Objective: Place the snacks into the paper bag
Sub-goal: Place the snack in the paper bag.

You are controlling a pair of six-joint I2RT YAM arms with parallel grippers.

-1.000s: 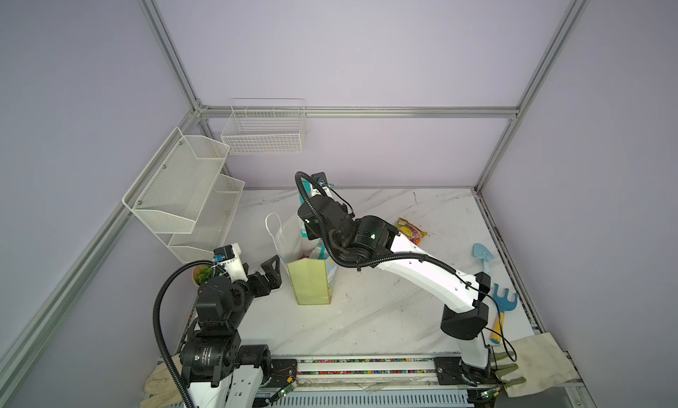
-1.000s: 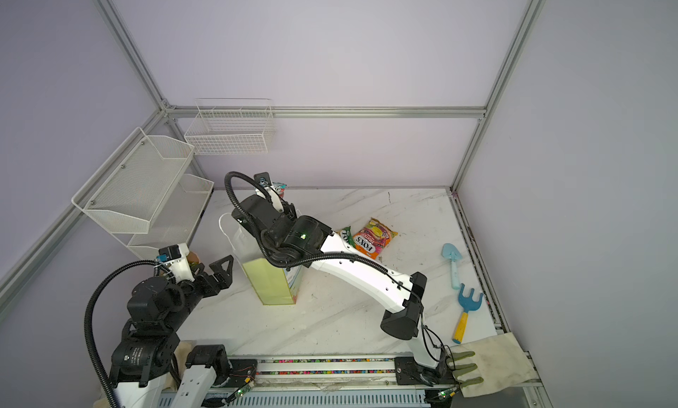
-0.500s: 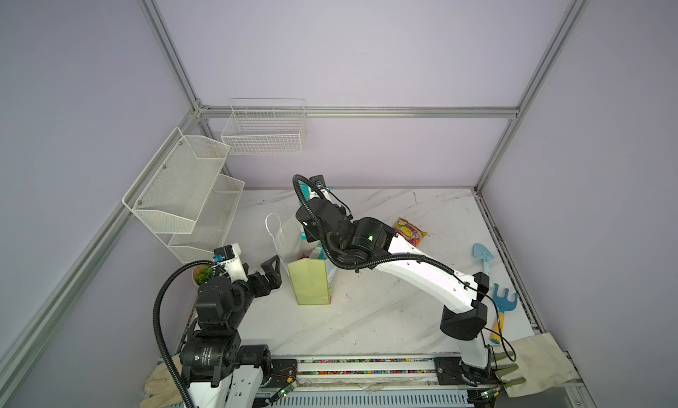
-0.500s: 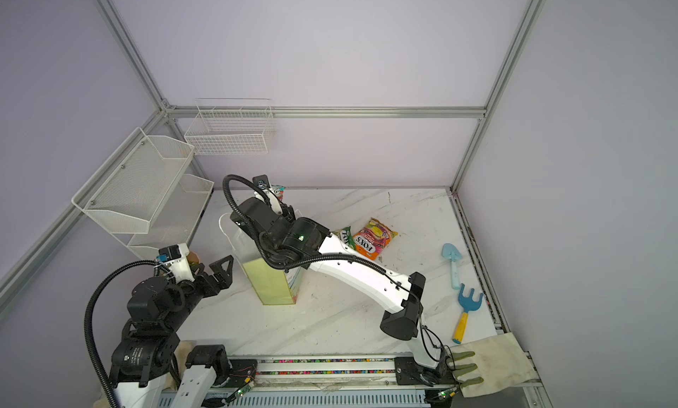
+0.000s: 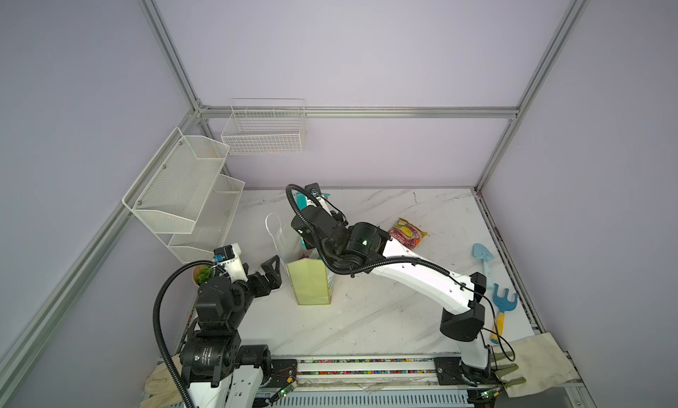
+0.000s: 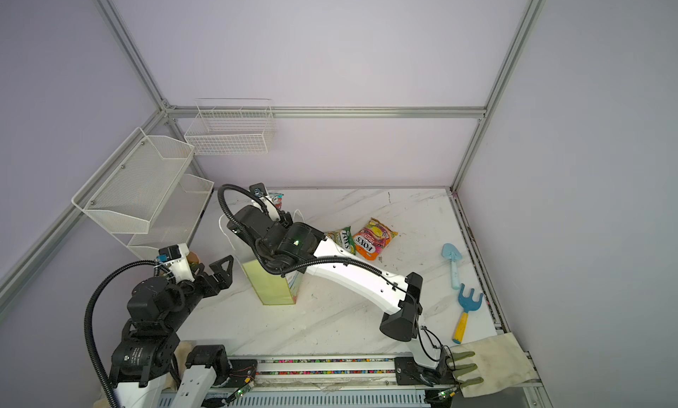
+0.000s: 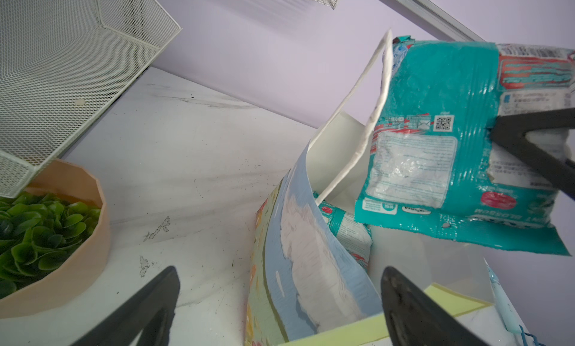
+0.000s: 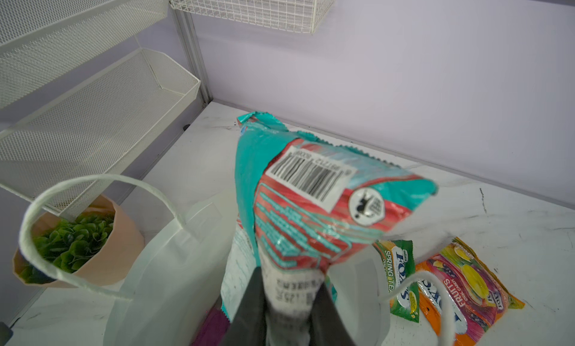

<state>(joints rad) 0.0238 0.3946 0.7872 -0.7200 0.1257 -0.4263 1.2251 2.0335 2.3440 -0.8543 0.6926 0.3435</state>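
Right claw [image 8: 289, 274]: nearly closed, pinching the held teal-white packet [image 8: 311, 204] by one end, so that it hangs over the open mouth of the paper bag [image 5: 310, 285].
Paper bag: upright on the tabletop [image 5: 367, 314], with a second teal-white packet [image 7: 345, 229] and a magenta packet [image 8: 214, 325] inside.
Green-yellow packet [image 6: 345, 237] and orange-pink packet [image 6: 372, 237]: flat on the tabletop, side by side, near the bag.
Left claw [image 7: 280, 271]: jaws wide apart, empty, just beside the bag.
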